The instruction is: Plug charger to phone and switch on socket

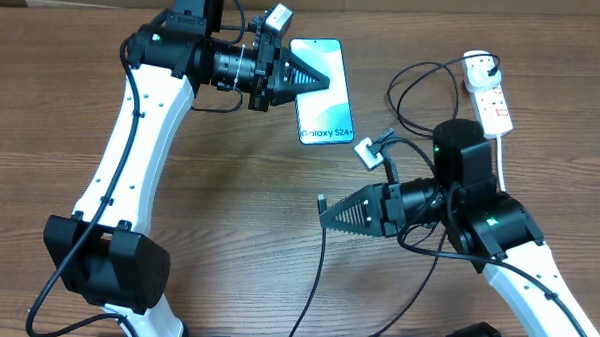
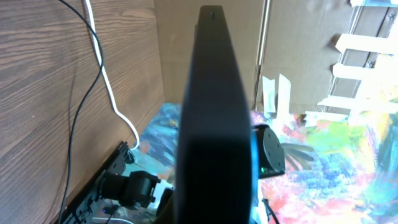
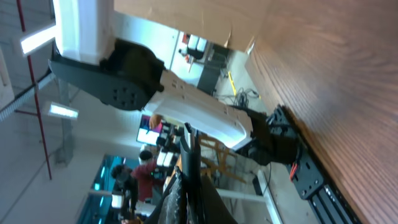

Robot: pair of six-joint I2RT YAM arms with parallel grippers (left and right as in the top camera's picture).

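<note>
the phone (image 2: 214, 124), clamped in the left gripper (image 1: 325, 84), should sit level while the right gripper (image 1: 327, 216), closed on the charger (image 1: 322, 202), lines the plug squarely with its port.

One line of print can be read: "Galaxy S24+", shown on the lit blue-and-white screen of the phone (image 1: 327, 114), near its lower end in the overhead view. The red markings on the white power strip (image 1: 492, 100) are too small to be read. Nothing legible is found in either wrist view.
</note>
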